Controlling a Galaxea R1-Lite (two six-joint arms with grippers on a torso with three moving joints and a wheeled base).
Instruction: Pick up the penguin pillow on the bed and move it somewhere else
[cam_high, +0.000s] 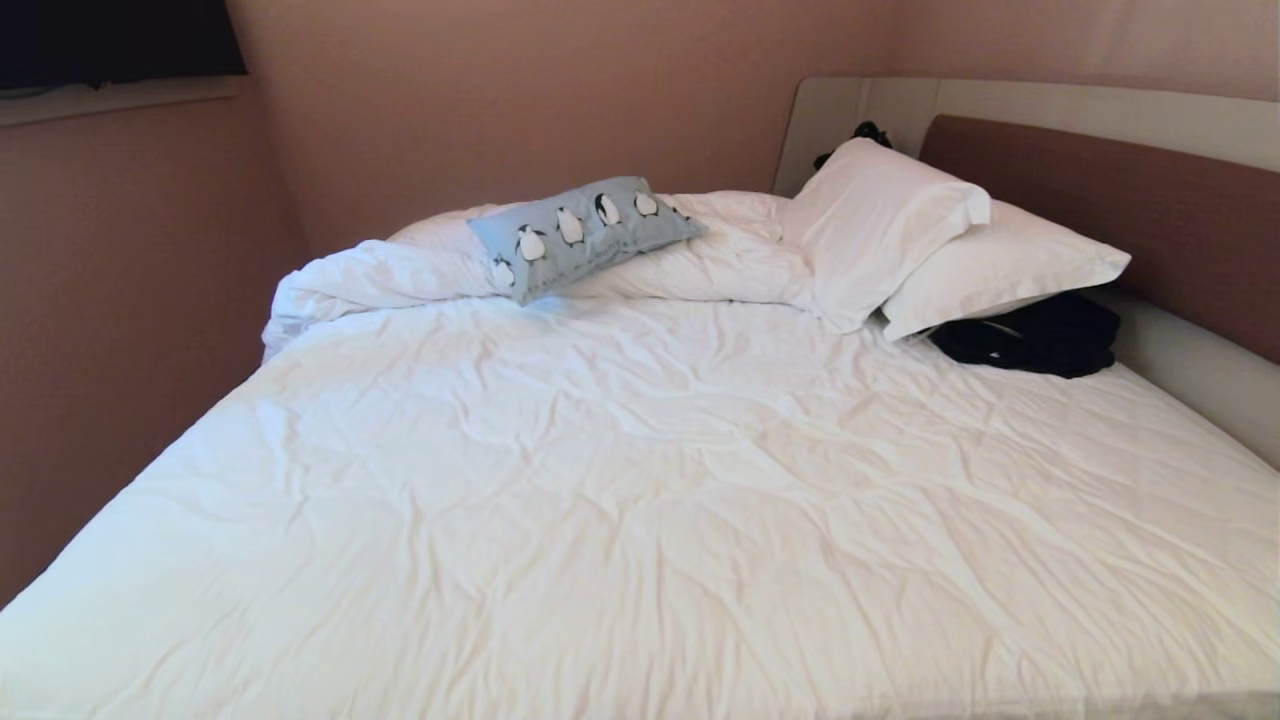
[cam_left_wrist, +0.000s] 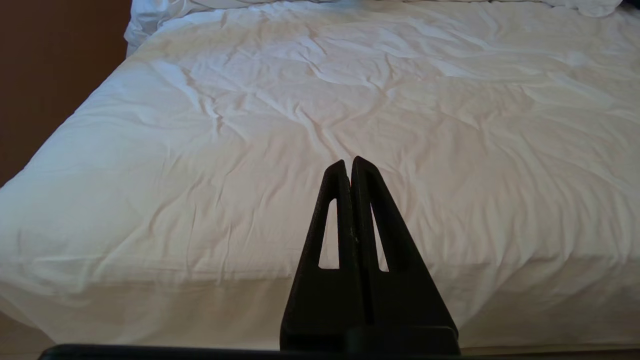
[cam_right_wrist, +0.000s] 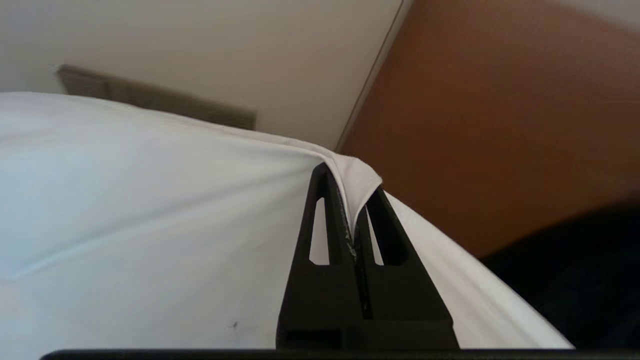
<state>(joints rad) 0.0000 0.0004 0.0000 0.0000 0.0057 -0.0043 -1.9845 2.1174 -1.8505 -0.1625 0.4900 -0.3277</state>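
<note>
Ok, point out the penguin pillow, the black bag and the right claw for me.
penguin pillow (cam_high: 580, 233): head view, middle of its printed face.
black bag (cam_high: 1030, 335): head view, centre of the dark bundle under the white pillows.
right claw (cam_right_wrist: 352, 200): right wrist view, between its tips, pinching white fabric.

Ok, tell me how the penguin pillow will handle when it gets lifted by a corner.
The penguin pillow looks soft: it droops over the bunched duvet, so it will probably sag from a corner grip. Small and puffy, likely light. Its cloth cover should pinch easily.
</note>
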